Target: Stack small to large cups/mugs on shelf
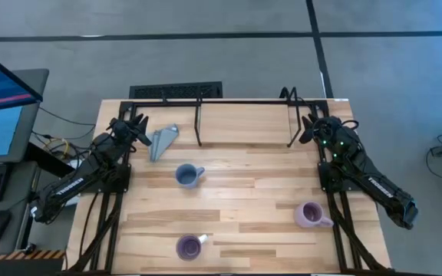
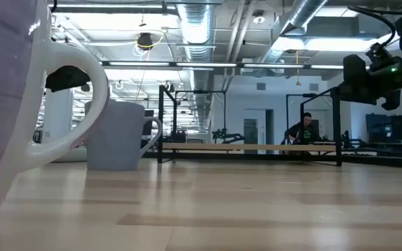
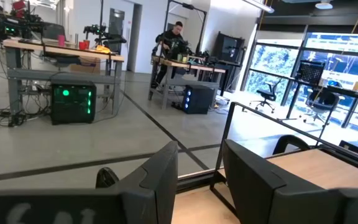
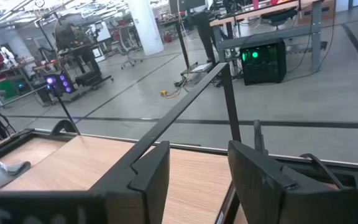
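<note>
Resting at the far left corner of the light wooden counter, the left hand is a little open and holds nothing; the grey folded wedge-shaped object lies just beside it. The right hand, at the far right corner, is also a little open and empty, next to the low black metal-tube shelf. The blue-grey handled mug stands nearest the left hand, the purple mug with a white patch well apart from both hands at the near edge, and the pale lilac mug closer to the right arm.
</note>
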